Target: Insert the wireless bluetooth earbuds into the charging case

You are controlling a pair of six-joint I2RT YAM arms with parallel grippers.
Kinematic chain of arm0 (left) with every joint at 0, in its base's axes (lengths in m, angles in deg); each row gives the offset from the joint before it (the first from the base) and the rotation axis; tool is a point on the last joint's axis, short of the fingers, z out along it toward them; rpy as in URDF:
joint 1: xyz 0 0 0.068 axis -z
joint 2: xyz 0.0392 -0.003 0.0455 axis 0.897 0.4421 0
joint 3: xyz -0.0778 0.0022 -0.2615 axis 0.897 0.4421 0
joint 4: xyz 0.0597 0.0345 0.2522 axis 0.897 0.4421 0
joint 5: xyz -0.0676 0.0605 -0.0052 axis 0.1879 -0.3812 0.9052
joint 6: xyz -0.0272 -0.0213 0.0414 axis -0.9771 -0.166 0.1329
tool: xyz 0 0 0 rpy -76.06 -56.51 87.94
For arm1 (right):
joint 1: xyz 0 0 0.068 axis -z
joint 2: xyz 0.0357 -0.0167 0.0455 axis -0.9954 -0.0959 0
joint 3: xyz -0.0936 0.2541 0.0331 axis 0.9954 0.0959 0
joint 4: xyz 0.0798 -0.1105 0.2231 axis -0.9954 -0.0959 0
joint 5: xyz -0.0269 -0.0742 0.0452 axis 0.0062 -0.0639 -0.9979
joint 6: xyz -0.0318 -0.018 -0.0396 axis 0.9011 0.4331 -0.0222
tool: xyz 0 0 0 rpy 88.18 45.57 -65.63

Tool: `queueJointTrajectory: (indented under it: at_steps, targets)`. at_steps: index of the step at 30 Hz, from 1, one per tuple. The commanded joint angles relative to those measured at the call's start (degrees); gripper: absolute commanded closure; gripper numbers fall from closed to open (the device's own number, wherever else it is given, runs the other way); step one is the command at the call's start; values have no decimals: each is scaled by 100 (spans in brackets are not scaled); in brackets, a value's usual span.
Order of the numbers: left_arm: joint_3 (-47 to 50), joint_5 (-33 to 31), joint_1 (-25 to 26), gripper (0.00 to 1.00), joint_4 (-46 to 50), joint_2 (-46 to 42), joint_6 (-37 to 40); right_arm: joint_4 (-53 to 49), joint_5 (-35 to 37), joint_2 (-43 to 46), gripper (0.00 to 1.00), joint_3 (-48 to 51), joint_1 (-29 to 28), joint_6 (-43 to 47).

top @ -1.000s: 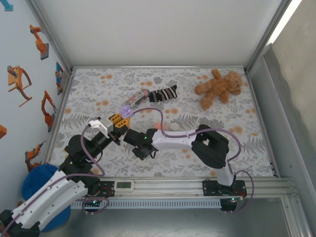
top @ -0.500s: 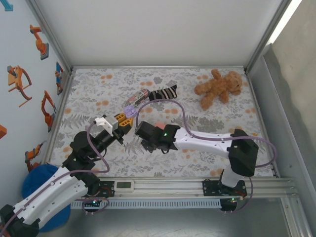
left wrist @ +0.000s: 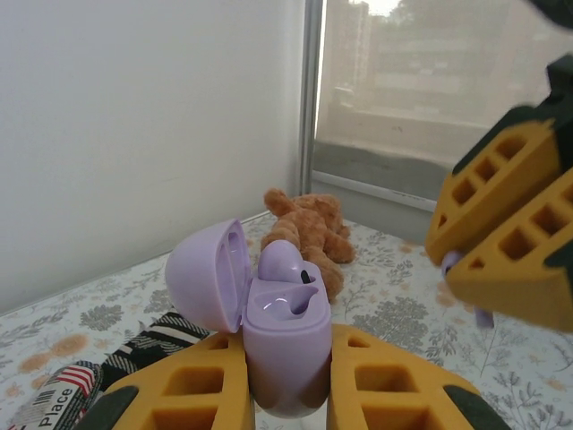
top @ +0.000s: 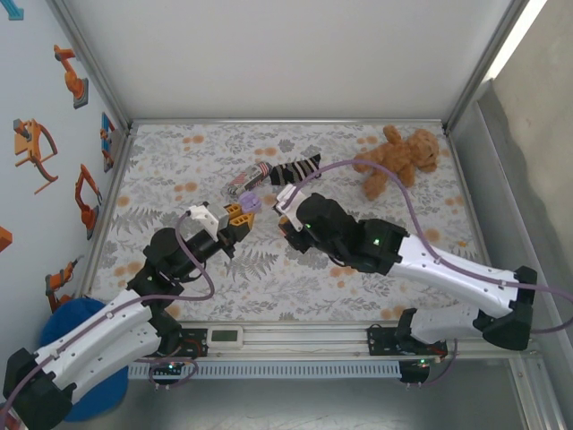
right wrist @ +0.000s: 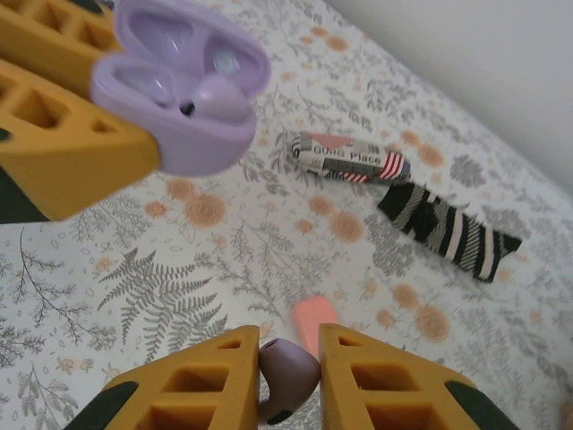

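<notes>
An open pale purple charging case [left wrist: 285, 322] stands upright with my left gripper [left wrist: 286, 363] shut on its body. One purple earbud [left wrist: 283, 262] sits in its far slot; the near slot [left wrist: 288, 305] is empty. In the top view the case [top: 250, 204] is held above the mat at my left gripper [top: 243, 213]. My right gripper [right wrist: 288, 358] is shut on a second purple earbud [right wrist: 288, 378], a short way from the case [right wrist: 183, 98]. From above, the right gripper [top: 283, 208] hovers just right of the case. Its yellow fingers [left wrist: 501, 224] show beside the case.
A salmon-pink piece [right wrist: 315, 321] lies on the floral mat under my right gripper. A striped sock [top: 297, 169] and a labelled tube [top: 246, 179] lie beyond the case. A brown teddy bear [top: 394, 159] sits at the back right. Metal frame rails [top: 286, 120] edge the mat.
My right arm has swung out from in front of the left arm and carried its gripper up and away, level with the case. My left gripper has moved the case slightly to the right.
</notes>
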Motion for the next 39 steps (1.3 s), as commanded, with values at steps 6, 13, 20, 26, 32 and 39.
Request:
queueJointTrajectory:
  at_steps: [6, 13, 20, 26, 32, 39]
  targets:
    - [-128, 638, 39, 100, -754, 303, -216, 660, -451, 347, 79, -295, 25, 1550]
    - [-185, 1022, 41, 100, -1036, 557, -324, 1040, -979, 244, 79, -419, 32, 2044]
    - [-250, 1373, 50, 100, -1066, 654, -353, 1390, -1163, 114, 79, -445, 31, 2322]
    - [-312, 1552, 81, 100, -952, 605, -326, 1411, -1270, 10, 79, -485, 24, 2489]
    - [-321, 1586, 87, 100, -948, 602, -309, 1387, -1167, -72, 79, -469, 29, 2572]
    - [-311, 1582, 95, 100, -951, 566, -309, 1358, -998, -171, 79, -459, 28, 2649]
